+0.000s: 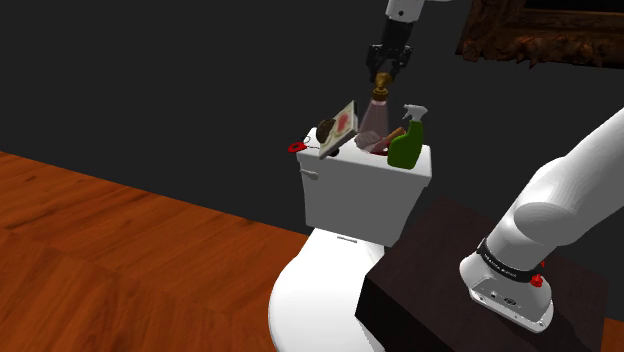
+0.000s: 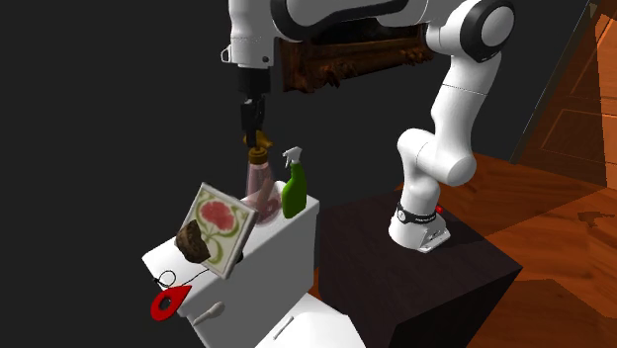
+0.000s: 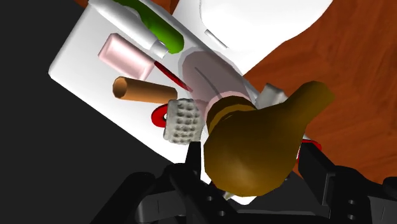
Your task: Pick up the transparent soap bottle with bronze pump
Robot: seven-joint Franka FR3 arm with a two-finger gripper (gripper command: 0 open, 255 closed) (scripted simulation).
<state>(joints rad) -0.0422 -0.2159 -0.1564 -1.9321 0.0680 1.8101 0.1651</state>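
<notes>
Holding surface: lid of the white toilet tank; items below run in the shoulder view's left-to-right order.
Red piece: small flat red tag at the lid's left end, well apart from the target.
Brown lump: dark brown rough lump, resting against the tile.
Tile: square pale tile with a pink flower print, leaning tilted, just beside the target on its left.
Soap bottle: clear pink-tinted soap bottle topped by a bronze pump; upright near the lid's middle, between tile and sprayer. Base looks down on the lid, but I can't tell for sure.
Gripper: all-black two-finger gripper directly above the bottle, pointing straight down. In the wrist view the fingers sit one on each side of the pump head and look clamped on it.
Sprayer: green spray bottle with white trigger head, just beside the target on its right.
Stand: dark box, lower right, well apart.
Axis: bottle's long axis vertical, in line with the gripper; the grip is at the very top.
Next move (judgement): straight vertical lift; any sideways drift swings the body into tile or sprayer.
</notes>
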